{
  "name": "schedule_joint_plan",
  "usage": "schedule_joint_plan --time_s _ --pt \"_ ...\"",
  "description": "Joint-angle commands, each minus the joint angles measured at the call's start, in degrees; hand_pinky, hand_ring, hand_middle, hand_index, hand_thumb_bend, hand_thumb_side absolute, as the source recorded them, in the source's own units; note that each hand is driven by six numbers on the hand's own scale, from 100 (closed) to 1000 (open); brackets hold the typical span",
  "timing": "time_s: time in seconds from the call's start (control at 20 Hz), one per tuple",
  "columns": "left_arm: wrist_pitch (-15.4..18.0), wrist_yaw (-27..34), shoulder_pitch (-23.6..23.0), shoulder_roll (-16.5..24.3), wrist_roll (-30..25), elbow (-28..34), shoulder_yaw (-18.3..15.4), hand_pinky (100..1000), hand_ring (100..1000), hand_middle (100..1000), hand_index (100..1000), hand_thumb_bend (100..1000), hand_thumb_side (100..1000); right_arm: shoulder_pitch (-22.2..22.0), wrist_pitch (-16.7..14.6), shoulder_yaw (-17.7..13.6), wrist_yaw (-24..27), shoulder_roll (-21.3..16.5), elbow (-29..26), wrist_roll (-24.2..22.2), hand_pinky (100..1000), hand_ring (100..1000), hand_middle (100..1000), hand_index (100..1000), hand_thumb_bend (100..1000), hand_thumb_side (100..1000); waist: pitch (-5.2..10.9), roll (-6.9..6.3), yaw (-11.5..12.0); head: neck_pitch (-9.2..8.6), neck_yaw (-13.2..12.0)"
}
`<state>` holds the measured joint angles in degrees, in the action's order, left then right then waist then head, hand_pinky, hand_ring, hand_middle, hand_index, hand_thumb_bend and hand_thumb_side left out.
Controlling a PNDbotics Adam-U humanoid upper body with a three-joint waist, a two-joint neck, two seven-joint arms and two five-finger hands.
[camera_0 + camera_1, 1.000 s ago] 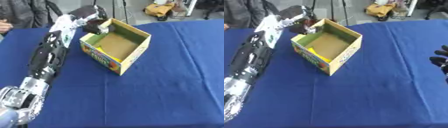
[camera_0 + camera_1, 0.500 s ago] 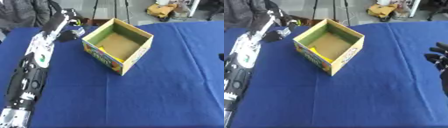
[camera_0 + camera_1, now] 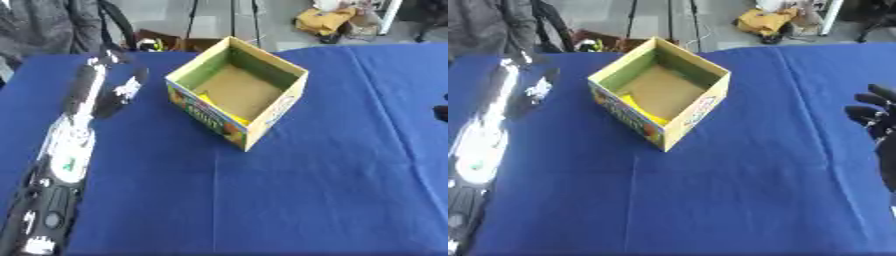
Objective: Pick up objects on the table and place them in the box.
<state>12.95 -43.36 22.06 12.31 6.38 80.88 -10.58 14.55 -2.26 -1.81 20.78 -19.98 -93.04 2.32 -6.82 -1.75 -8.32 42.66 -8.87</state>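
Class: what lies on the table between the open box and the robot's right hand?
Nothing: in the right eye view, only bare blue tablecloth stretches from the box to the right hand.

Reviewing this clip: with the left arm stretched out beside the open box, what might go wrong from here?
1. The left arm lies close along the box; a sideways sweep might knock or shift it.
2. The left hand is blurred, so whether it holds anything cannot be told; a release there would likely land on the blue table, not in the box.
3. The right hand rests open at the right edge, far from helping.
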Motion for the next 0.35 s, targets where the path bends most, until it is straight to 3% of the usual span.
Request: schedule_joint_plan --time_s 0.05,0.35 --pt "-2.4 2.7 -2.1 -0.1 2.7 4.2 1.3 739 736 681 745 518 1000 0.2 -0.1 -0.6 0.4 -1.4 -0.8 0.2 818 673 677 804 100 919 1.01 0.16 -0.2 -0.23 0.0" --pt "-6.8 7.6 -8.1 -0.3 7.6 10.7 5.6 734 730 677 744 524 1000 0.2 0.0 -0.3 0.4 -1.3 -0.7 -0.1 818 672 676 804 100 918 1.38 0.29 -0.4 -0.02 -0.4"
